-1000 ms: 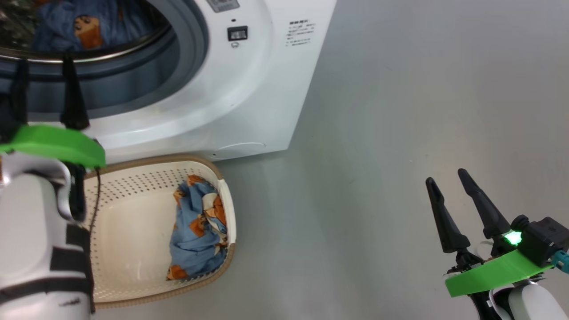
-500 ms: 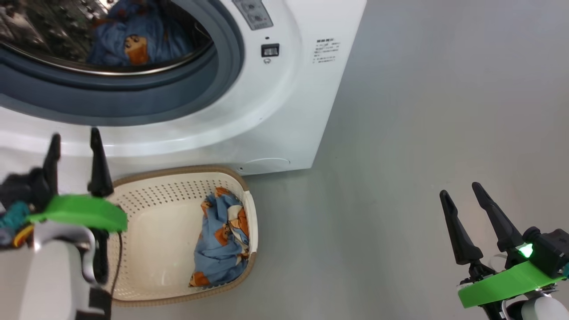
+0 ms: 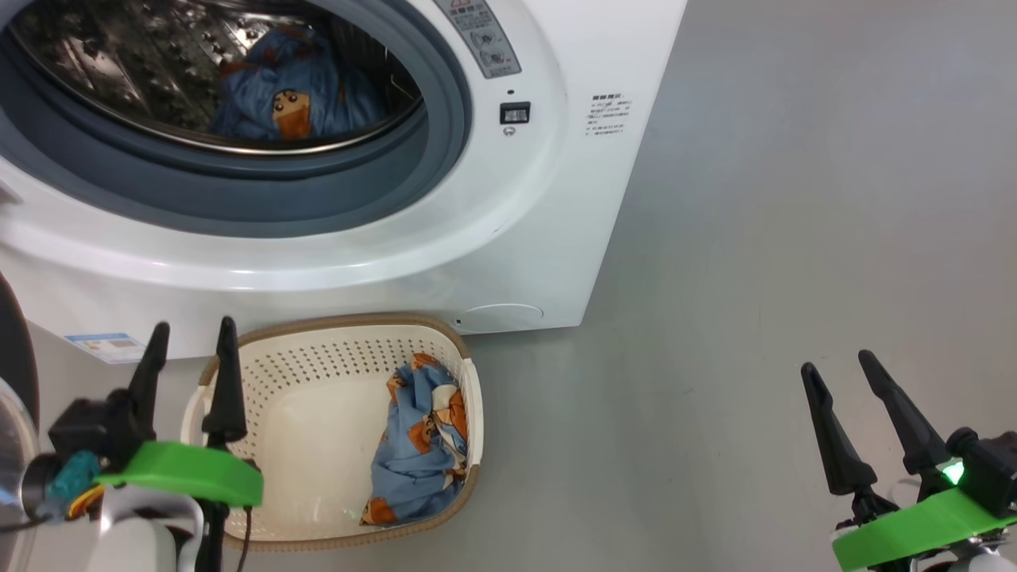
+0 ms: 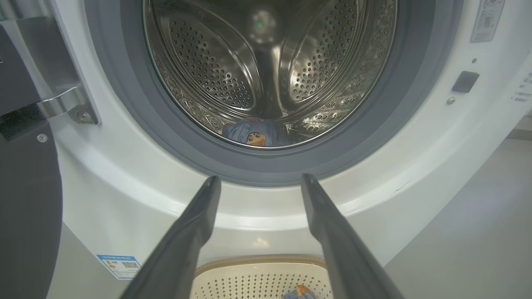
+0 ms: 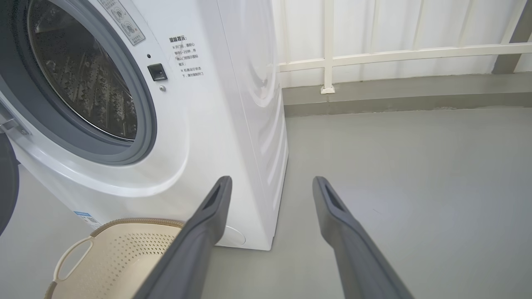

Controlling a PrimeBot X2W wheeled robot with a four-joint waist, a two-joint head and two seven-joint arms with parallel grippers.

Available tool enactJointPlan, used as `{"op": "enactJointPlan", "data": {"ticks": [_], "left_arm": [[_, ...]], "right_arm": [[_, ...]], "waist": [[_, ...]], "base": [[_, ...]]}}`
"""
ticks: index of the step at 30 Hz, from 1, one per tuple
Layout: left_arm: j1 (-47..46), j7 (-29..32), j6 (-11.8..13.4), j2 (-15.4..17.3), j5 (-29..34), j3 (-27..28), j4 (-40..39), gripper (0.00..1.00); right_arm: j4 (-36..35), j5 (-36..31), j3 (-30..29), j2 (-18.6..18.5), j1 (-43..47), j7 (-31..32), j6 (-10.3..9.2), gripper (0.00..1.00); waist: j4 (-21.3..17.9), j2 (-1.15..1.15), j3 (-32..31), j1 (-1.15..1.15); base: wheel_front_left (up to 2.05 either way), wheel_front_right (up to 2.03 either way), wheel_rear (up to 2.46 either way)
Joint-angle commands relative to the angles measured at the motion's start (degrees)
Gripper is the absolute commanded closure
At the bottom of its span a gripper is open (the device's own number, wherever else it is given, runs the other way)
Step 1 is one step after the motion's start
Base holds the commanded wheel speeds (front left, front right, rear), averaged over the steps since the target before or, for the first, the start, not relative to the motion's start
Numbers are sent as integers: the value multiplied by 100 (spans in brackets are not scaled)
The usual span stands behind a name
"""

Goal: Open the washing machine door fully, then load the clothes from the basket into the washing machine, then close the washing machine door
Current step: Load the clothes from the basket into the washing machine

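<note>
The left gripper [image 3: 193,330] hangs nearest, over the left rim of the basket [image 3: 318,357]. Its two long dark fingers are spread wide with nothing between them. In its wrist view they frame the drum mouth, which reads as a pause between loads. The right gripper [image 3: 837,364] hovers well apart over the bare grey floor [image 3: 755,238], its jaws also released and empty, seemingly parked out of the way.

The basket stands on the floor against the foot of the washing machine [image 3: 508,238], just below the opening, probably so each lift is short. It is cream perforated plastic, rounded-rectangular, with a brown woven-look rim and a loop handle. A blue garment [image 3: 421,445] lies crumpled against its right wall. The cloth is soft and light blue, with orange-brown bear patches.

Beyond it rises the machine's glossy white front, dished around a grey rubber gasket [image 3: 445,135], with a blue label [image 3: 107,345] near its lower left corner. The washing machine door [image 4: 25,207] is swung out to the left on a metal hinge [image 4: 62,104], its dark glossy rim clear of the opening.

Deepest is the drum [image 4: 216,70], mirror-bright perforated steel with raised ribs. The other garment [image 3: 294,99] rests at its bottom, close behind the front lip. I judge the loading half done, with one piece left to lift before the door can be closed.
</note>
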Motion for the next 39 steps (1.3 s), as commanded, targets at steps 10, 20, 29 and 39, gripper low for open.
{"op": "enactJointPlan", "data": {"ticks": [10,20,29,39], "left_arm": [[840,-30,194,151,-197,-10,-728,0],[1499,-30,346,150,-177,-23,-1345,0],[1732,-30,461,150,-263,-165,-1435,0],[1483,-30,394,150,-354,-556,-871,0]], "right_arm": [[-113,-85,19,-131,333,-27,17,0],[-116,-88,-72,-144,471,-27,17,0],[-117,-104,-41,-106,508,-27,17,0],[-154,-95,28,-62,373,-27,17,0]], "waist": [[12,0,-215,1],[9,0,-305,1],[1,0,-372,1],[-50,0,-184,1]], "base": [[0,0,0],[0,0,0],[0,0,0],[0,0,0]]}}
